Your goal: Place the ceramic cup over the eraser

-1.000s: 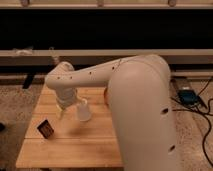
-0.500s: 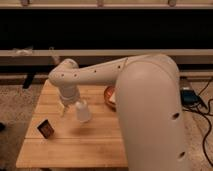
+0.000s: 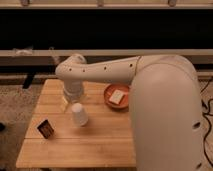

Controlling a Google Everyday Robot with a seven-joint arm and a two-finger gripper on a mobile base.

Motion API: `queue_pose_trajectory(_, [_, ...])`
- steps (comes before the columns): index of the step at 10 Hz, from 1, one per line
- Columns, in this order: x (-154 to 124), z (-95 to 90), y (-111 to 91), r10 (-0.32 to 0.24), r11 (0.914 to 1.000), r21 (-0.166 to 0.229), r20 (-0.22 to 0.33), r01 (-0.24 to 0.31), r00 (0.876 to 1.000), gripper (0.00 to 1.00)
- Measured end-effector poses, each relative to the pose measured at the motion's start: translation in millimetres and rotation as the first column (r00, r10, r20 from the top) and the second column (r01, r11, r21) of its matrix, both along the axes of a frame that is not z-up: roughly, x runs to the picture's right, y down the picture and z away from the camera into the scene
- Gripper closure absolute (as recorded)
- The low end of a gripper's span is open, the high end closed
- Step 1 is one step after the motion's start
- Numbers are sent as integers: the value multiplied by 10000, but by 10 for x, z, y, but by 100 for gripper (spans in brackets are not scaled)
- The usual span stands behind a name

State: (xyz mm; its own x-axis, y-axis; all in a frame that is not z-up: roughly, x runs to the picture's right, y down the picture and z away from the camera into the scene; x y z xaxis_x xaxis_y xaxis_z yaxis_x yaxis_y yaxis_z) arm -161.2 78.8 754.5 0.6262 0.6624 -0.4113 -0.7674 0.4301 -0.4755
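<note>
The white ceramic cup (image 3: 79, 114) is upside down, on the wooden table (image 3: 95, 140), left of centre. The eraser (image 3: 45, 128) is a small dark block with a brown edge, on the table to the cup's lower left and apart from it. My gripper (image 3: 66, 103) hangs from the white arm at the cup's upper left, right against it. I cannot tell whether it holds the cup.
An orange bowl (image 3: 118, 96) holding a pale square object sits on the table to the right of the cup. My large white arm (image 3: 160, 115) covers the table's right side. Dark cabinets stand behind the table.
The arm's bulk has drawn to the right, uncovering the orange bowl. The cup has shifted slightly left and toward the eraser, and the gripper has moved up and to the right.
</note>
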Motion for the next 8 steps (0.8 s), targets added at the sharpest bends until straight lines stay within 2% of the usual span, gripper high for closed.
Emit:
queue_pose_trajectory(4, [-24,125,65,-274,9996,-5,-487,274,9984,20])
queue_pose_trajectory(8, [-27,334,266,-821,9960,-470,-1382,763,9870,20])
